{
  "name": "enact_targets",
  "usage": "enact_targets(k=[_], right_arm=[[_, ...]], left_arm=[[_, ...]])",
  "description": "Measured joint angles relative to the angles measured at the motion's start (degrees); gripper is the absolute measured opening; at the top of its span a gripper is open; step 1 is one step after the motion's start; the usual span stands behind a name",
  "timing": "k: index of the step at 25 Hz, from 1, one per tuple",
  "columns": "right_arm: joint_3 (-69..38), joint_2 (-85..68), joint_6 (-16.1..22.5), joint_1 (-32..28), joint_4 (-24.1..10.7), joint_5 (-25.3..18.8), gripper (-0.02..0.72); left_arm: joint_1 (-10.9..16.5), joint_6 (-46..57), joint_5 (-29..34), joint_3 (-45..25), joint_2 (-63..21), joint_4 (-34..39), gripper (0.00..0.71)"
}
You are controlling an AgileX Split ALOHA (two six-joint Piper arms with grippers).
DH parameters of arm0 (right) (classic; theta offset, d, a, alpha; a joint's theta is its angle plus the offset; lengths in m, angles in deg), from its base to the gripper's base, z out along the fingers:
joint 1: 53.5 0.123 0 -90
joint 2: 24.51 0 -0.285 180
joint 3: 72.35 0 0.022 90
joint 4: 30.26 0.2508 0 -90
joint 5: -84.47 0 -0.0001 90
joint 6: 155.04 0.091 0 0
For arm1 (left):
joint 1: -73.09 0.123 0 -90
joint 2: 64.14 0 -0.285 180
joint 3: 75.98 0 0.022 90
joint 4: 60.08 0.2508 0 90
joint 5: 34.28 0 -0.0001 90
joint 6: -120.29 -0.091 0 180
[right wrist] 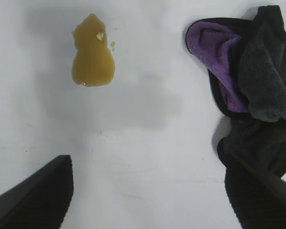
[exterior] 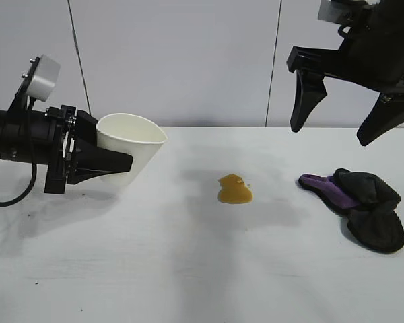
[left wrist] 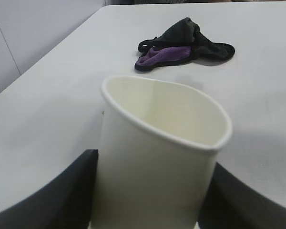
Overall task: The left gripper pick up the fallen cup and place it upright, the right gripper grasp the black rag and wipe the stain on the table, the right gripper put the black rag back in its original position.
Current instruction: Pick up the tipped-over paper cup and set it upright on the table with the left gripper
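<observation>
1. While our left gripper [exterior: 118,165] reaches in from the exterior view's left side, pointing almost level toward the middle of the table [exterior: 188,269], we see its two black fingers [exterior: 104,161] pinching the cup [exterior: 131,151] between them.
2. We find the cup nearly upright but tilted, its mouth turned up and toward the middle of the table; the rim looks squeezed out of round in the left wrist view, where the cup [left wrist: 157,167] fills the foreground with a dark finger [left wrist: 62,200] on either side of it.
3. We hold the cup's base up off the table.
4. We see the stain [exterior: 235,190] as a yellowish-brown blotch on the table, between the cup and the black rag [exterior: 363,205], apart from both.
5. We see the black rag lying crumpled on the table's right side, its purple patch turned toward the stain.
6. Our right gripper [exterior: 337,121] hangs above the rag, clear of it, with its fingers spread wide and holding nothing.
7. From the right wrist view we look down on the stain [right wrist: 93,55] and the rag [right wrist: 257,95], with one dark fingertip [right wrist: 35,200] over bare table and the other over the rag's edge.
</observation>
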Motion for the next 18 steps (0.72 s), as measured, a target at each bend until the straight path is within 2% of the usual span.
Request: enact_targets(k=[4,18], right_arm=[[0.0,0.0,0.0,0.0,0.0,0.05,0.601],[0.0,0.0,0.0,0.0,0.04,0.05,0.601]], left_arm=[[0.84,-0.18,-0.13,0.0,2.17,-0.01,0.401],[0.84,-1.67,-0.02,0.15,6.54,-0.3,0.401]])
